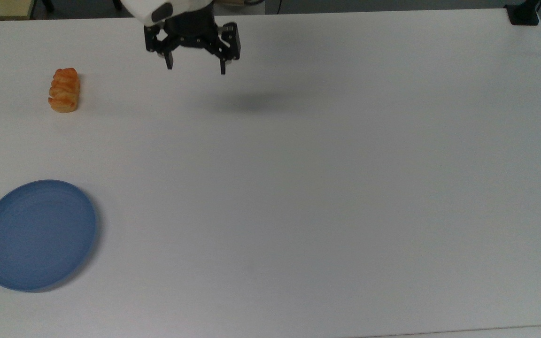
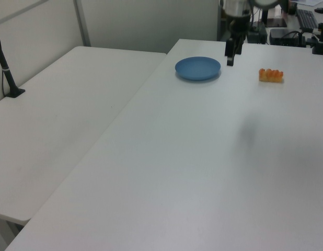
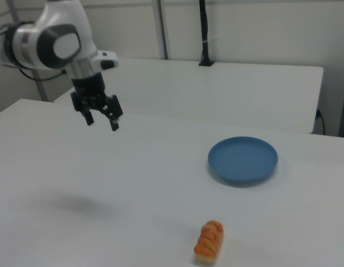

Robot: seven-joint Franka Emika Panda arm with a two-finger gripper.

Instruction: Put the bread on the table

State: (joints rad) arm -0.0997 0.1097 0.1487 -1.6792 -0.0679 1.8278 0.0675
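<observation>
Above the tabletop (image 1: pixel 327 188), near the top view's upper edge, our claw (image 1: pixel 196 69) hung with its two fingers spread wide and nothing between them; we could see bare white surface through the gap, and its shadow lay on the surface well below it. Off toward the top view's upper-left corner we found the bread (image 1: pixel 65 90) lying flat on the tabletop, well apart from the claw and touching nothing else. The blue plate (image 1: pixel 35 234) sat near the top view's lower-left corner, far from the bread and bare.

We judged the job as good as done, so little remained to go wrong. A careless sweep of the arm back along that upper edge could have nudged the bread.

We could read no brand, label or writing on anything.
</observation>
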